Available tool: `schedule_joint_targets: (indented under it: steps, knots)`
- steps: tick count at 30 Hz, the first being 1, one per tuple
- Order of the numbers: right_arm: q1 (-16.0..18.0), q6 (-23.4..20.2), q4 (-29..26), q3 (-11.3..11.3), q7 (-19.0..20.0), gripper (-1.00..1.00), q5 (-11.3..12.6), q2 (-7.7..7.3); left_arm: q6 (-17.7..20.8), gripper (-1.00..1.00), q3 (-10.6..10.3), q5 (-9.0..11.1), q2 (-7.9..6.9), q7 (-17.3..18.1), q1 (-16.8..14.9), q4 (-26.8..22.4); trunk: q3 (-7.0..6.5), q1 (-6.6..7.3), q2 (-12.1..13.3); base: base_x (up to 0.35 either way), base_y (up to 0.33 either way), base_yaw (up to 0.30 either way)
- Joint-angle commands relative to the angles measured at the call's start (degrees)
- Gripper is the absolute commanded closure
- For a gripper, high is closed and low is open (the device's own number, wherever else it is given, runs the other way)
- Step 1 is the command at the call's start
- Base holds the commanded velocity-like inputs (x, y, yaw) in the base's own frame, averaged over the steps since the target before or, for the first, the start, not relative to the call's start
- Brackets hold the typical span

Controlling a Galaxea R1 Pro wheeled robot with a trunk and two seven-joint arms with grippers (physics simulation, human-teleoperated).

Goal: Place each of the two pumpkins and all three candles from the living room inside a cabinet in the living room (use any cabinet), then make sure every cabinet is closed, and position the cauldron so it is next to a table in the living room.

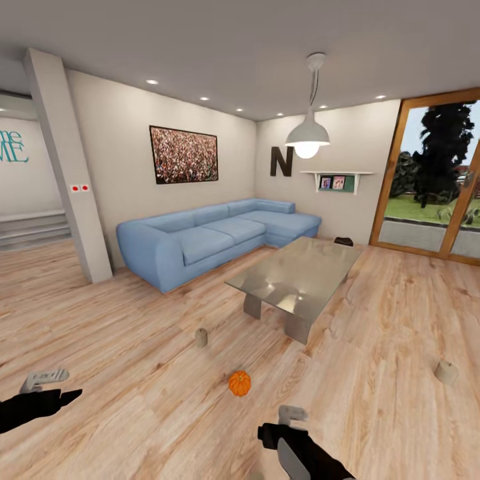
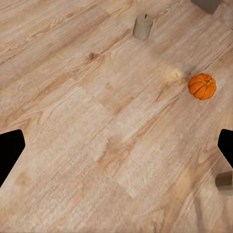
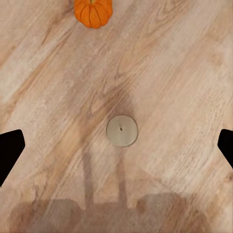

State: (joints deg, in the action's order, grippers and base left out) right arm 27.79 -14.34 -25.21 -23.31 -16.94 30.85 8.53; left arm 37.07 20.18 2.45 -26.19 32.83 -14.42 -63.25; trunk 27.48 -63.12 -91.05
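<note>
Nearest, both arms low over the light wood plank floor (image 1: 133, 347): left tool (image 2: 116, 145) with its dark fingertips spread wide at the wrist view's edges, nothing between them; right tool (image 3: 116, 145) likewise spread and empty, hanging above a pale candle (image 3: 122, 130) seen from straight overhead, wick a small dark mark at its centre. In the head view the left tool (image 1: 45, 380) and right tool (image 1: 291, 415) sit at the bottom of the scene. Just beyond the right tool, one orange pumpkin (image 1: 239, 383) rests on the floor, upright, stem up. Farther on, a second candle (image 1: 201, 337) stands short of the worktop; a third candle (image 1: 446, 372) stands off to the right, well apart. Glass-topped worktop (image 1: 297, 272), reflective, bare. Behind it a blue corner sofa (image 1: 207, 237) along the wall. Writing: large dark letter "N" (image 1: 281, 162) on the far wall; partial teal lettering (image 1: 13, 148) at far left, ending "ME". Small black object (image 1: 344, 241) on the floor near the glass door, too small to identify.
</note>
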Motion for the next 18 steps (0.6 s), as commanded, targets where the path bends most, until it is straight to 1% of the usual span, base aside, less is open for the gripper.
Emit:
schedule_joint_targets:
  steps: [1,5,6,8,9,11,12,16,18]
  knots:
    - [0.1,-0.3,0.0,-0.4,-0.5,-1.0,0.5,-0.1,0.5,-1.0,0.1,0.3,0.01,0.1,0.0,0.0,0.25,-0.22,-0.5,0.0,0.0,0.0]
    - [0.4,-0.4,0.4,0.3,-0.5,-1.0,0.5,-0.3,0.4,-1.0,0.3,0.2,0.0,0.1,0.1,0.1,0.97,-1.1,-2.1,0.0,0.0,0.0]
    - [0.4,-0.5,0.5,1.3,-0.5,-1.0,0.5,-0.35,0.3,-1.0,0.4,0.2,0.0,0.1,0.2,0.2,1.15,-1.32,-2.5,0.0,0.0,0.0]
    - [0.5,-0.5,0.5,2.6,-0.5,-1.0,0.4,-0.38,0.1,-1.0,0.5,0.2,0.0,0.1,0.4,0.2,1.51,-1.76,-3.3,0.0,0.0,0.0]
    - [0.5,-0.5,0.5,3.9,-0.5,-1.0,0.4,-0.4,-0.1,-1.0,0.5,0.2,0.0,0.1,0.8,0.1,1.69,-1.98,-3.7,0.0,0.0,0.0]
    - [0.6,-0.8,0.5,5.2,-0.6,-1.0,0.4,-0.42,-0.4,-1.0,0.5,0.3,0.05,0.1,1.2,0.1,2.05,-2.42,-4.5,0.0,0.0,0.0]
    - [0.8,-1.0,0.4,5.5,-0.7,-1.0,0.4,-0.42,-0.4,-1.0,0.5,0.4,0.07,0.1,1.2,0.1,2.23,-2.64,-4.9,0.0,0.0,0.0]
    - [4.1,-2.6,0.5,6.3,-1.0,-1.0,0.3,-0.44,-0.6,-1.0,0.6,0.5,0.15,0.2,1.5,0.0,2.94,-3.52,-6.5,0.0,0.0,0.0]
    - [5.1,-3.2,0.6,6.4,-1.0,-1.0,0.3,-0.39,-0.6,-1.0,0.6,0.5,0.22,0.2,1.5,-0.1,3.3,-3.96,-7.3,0.0,0.0,0.0]
